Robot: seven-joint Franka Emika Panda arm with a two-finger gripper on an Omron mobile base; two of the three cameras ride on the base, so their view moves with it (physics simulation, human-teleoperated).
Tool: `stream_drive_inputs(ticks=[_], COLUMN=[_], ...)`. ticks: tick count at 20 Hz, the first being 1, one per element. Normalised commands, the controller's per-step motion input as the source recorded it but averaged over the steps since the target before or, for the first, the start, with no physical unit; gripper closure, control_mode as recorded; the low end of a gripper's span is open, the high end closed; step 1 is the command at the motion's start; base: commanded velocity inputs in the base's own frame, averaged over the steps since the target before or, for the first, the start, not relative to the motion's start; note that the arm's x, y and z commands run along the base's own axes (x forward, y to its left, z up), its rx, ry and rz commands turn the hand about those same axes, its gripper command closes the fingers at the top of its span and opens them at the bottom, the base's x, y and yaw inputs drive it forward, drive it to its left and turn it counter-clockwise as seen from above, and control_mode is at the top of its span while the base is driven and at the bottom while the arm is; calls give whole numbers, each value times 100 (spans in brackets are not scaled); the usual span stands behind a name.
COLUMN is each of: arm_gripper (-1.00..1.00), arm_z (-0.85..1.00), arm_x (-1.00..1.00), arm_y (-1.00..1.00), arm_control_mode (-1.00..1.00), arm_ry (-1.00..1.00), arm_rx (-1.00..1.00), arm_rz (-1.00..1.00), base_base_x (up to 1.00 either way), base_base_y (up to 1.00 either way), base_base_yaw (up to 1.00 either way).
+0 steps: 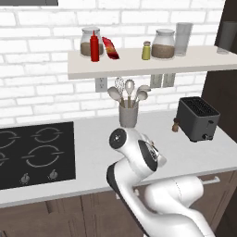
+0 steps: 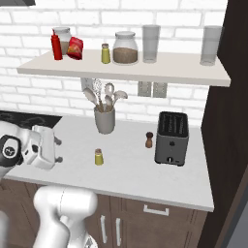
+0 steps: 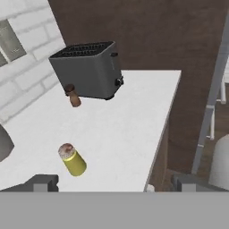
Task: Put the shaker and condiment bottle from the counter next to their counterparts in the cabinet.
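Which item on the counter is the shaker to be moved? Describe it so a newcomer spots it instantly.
On the pale grey counter, look in front of the grey utensil holder, left of the dark toaster. The shaker stands alone there: small, yellow-green, brown-capped. The brown pepper mill by the toaster is darker, and a matching shaker sits on the shelf above.

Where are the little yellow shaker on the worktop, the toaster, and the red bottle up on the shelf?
shaker [image 2: 99, 157], right base view, its yellow body.
toaster [image 2: 172, 139], right base view, its front side.
red bottle [image 1: 95, 48], left base view, its body.
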Motion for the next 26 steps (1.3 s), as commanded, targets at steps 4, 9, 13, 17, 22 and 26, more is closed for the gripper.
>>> stream_drive_inputs(ticks=[4,9,13,17,22,26], arm_gripper=[-100,-100,-100,-100,-100,-100], arm_z=[-39,-32,-34,-31,-12,-1], arm_x=[4,19,27,42,50,21], arm_y=[0,0,0,0,0,0], arm_control_mode=[-100,-100,-100,-100,-100,-100], arm_ry=[2,4,5,6,2,2], arm_rx=[-2,-6,-8,-11,-8,-9], arm_rz=[-5,-10,-10,-10,-6,-3], base_base_x=[0,0,0,0,0,0], base_base_y=[0,0,0,0,0,0], base_base_yaw=[0,0,0,0,0,0])
